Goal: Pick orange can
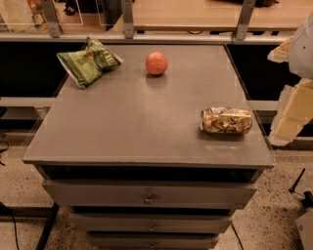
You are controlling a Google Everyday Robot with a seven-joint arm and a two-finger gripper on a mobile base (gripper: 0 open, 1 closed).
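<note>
Camera view: a look down from the front onto a cabinet top with three objects on it.
Cabinet (132,122): a grey unit with a flat matte top, standing on a speckled floor (19,190).
Drawers (195,194): three grey fronts stacked below the top, each with a small round knob at its middle. The lowest is cut by the bottom edge of the frame.
Orange can (226,120): it lies on its side on the cabinet top, close to the right edge and toward the front right corner. Its long axis runs left to right. The body is dented, orange-gold with whitish and dark patterning, and a silver end faces left.
Gripper (288,119): a cream-coloured, blurred form at the right border of the frame, beyond the cabinet's right edge. It is near the orange can but apart from it. It is open.
Fruit (156,63): round and reddish-orange, it sits on the far part of the top, well apart from the orange can.
Chip bag (89,61): green and crumpled, it lies at the far left corner, left of the fruit, with one end past the left edge.
Rail (146,37): a pale metal bar with upright posts runs across behind the cabinet.
Wooden surface (195,12): a light-brown plane beyond the rail.
</note>
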